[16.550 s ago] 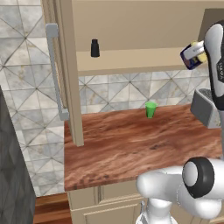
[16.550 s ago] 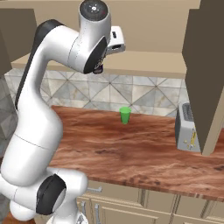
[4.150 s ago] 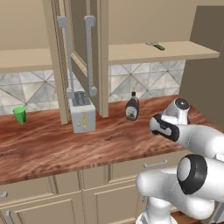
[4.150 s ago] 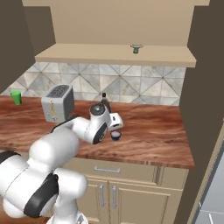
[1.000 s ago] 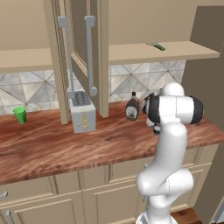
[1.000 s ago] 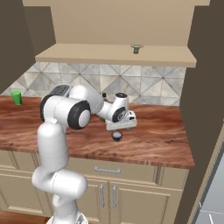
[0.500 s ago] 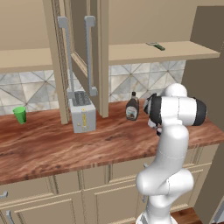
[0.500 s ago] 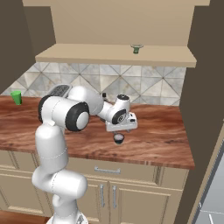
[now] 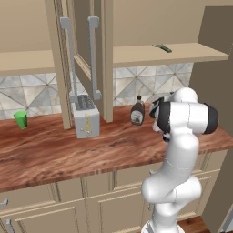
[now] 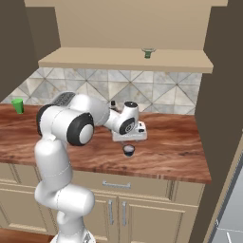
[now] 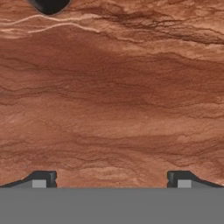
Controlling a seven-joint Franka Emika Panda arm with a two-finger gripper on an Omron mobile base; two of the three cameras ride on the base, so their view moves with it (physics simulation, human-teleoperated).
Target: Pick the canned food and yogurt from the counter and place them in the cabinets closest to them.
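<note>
Barely any change over the last second: arm holds the same folded pose over the counter (image 10: 175, 156), hand maybe a touch lower above the yogurt (image 10: 128, 150); base views unchanged, so the base hasn't driven.

Cabinets (image 9: 136, 27): tan wall units, two doors swung open toward the camera in the left base view, grey bar handles (image 9: 94, 59) showing. Open shelf to the right of them carries a small dark-green item (image 9: 162, 48) (too small to identify). Right base view shows that same shelf with the same small item on it.

Counter: reddish-brown wood grain, running the full width of the left base view but ending short of the right edge in the right base view. Base cabinets (image 10: 142, 209) with drawer fronts below.

Toaster (image 9: 85, 116): silver, standing on the counter below the open doors.

Syrup bottle (image 9: 137, 111): brown, upright against the backsplash, just beside the arm's elbow in the left base view.

Green cup (image 9: 20, 119): far end of the counter, well apart from the arm.

Gripper (image 11: 110, 179): pointing down at the counter, fingertips wide apart, nothing between them, only wood grain beneath.

Yogurt: small dark cup with a bluish band, upright on the counter, right under the white hand in the right base view. In the hand view it's a dark rounded shape cut off by the top edge (image 11: 49, 5), well off the line between the fingers.
</note>
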